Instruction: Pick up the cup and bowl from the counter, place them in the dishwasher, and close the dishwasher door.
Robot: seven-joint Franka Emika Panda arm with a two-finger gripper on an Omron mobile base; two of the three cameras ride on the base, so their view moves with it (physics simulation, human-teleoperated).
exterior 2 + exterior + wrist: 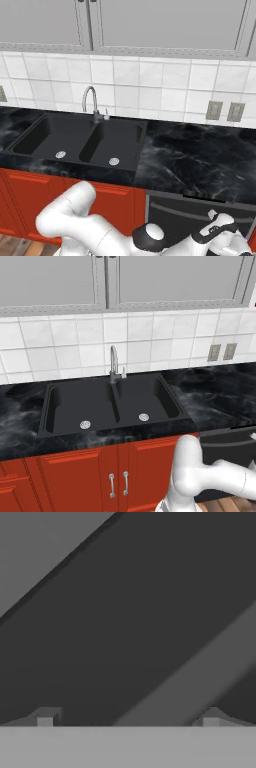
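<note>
Gripper (128, 719) open wide, holding nothing, its tips spread close against the dark door (125, 637); in the right base view the hand hangs low at five o'clock, just before that door (200, 215); the door looks shut or nearly so, its panel upright, its long axis running level under the desk (200, 155) edge; beyond, at ten o'clock, the sink (80, 137) and faucet (92, 102); no cup or bowl lies on the desk, so both are probably loaded already; I judge the task almost done, with only the last closing push, if any, left.
</note>
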